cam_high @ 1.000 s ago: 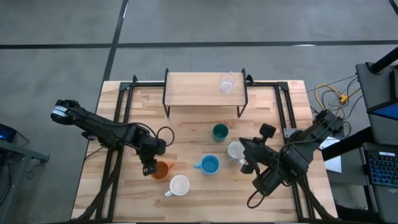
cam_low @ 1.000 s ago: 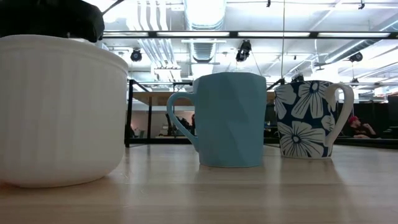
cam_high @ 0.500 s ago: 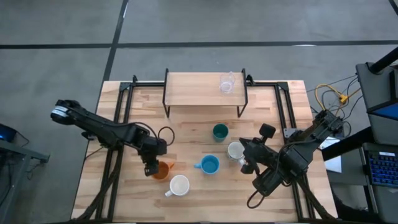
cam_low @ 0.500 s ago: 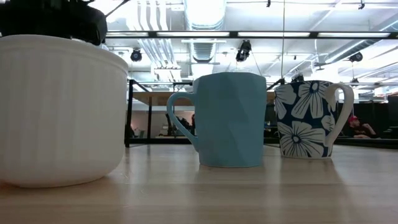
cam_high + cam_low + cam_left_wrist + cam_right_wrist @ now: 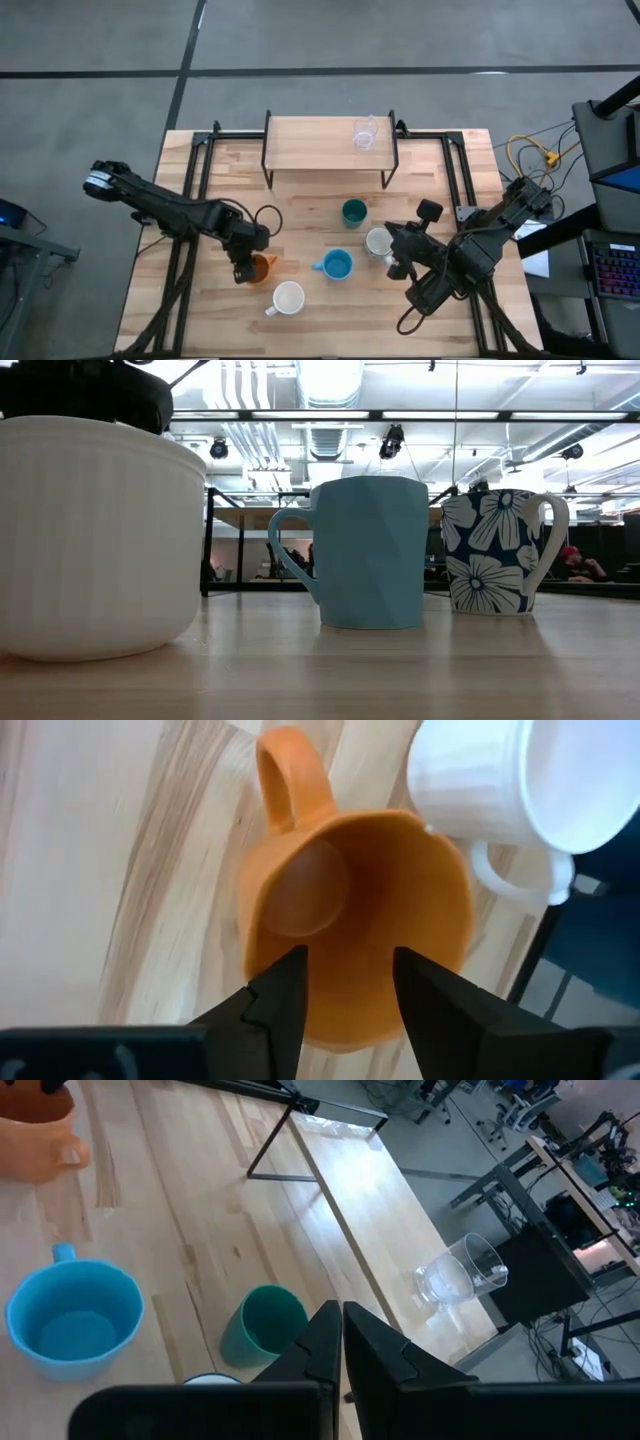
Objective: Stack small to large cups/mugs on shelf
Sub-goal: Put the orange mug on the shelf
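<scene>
left gripper (image 5: 243,268) over the orange mug (image 5: 260,269), fingers above its opening.
left arm reaches in from the desk's left edge, gripper pointing down; wrist view shows both fingers over the mug's opening, a gap between them, not yet pinching. white mug (image 5: 288,298) sits just beside the orange one. right gripper (image 5: 398,262) parked near the grey-white mug (image 5: 378,241), fingers pressed together. light blue mug (image 5: 337,265) and dark green cup (image 5: 353,211) stand mid-desk (image 5: 300,220) between the arms. clear glass (image 5: 364,132) already on the shelf (image 5: 310,143), right end.
</scene>
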`<state>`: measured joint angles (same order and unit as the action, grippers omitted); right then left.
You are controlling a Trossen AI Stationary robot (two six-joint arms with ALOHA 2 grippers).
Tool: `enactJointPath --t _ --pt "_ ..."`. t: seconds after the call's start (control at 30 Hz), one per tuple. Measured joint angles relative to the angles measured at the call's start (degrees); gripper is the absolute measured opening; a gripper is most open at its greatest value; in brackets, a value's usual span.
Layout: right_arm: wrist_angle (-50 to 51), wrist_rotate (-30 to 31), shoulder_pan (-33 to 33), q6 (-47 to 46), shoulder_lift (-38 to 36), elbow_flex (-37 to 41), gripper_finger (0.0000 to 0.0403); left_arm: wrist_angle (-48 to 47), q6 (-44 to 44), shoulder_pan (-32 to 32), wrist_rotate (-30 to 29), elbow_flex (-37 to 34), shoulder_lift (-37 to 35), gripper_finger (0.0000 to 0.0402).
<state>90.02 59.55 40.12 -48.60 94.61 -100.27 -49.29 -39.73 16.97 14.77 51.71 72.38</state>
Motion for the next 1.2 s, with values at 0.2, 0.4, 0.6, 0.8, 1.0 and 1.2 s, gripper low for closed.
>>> enactJointPath --t 0.2,0.4,0.6,0.8,1.0,1.2 --pt "0.00 0.00 0.00 0.02 0.00 0.00 0.0009 -3.18 0.56 0.00 0.27 1.40 -0.04 0.0134" --pt "-0.02 0.02 0.13 0.16 0.00 0.89 0.0009 -5.08 0.99 0.00 0.23 2.42 -0.07 0.0134" --pt "-0.02 0.20 0.95 -1.96 -0.39 5.23 0.0009 -6.70 1.07 -0.09 0.21 4.07 -0.09 0.0134" --pt "0.00 0.59 1.66 -7.49 -3.40 10.03 0.0009 -6.94 1.10 -0.30 -0.78 3.93 0.24 0.0134" --pt "-0.01 1.34 1.62 -8.41 -4.49 11.17 0.0009 -7.46 1.70 -2.23 -4.02 3.24 0.24 0.0134" --pt "-0.01 2.03 1.62 -8.39 -4.69 11.13 0.0009 -7.29 3.61 -4.01 -4.79 3.13 0.97 0.0134"
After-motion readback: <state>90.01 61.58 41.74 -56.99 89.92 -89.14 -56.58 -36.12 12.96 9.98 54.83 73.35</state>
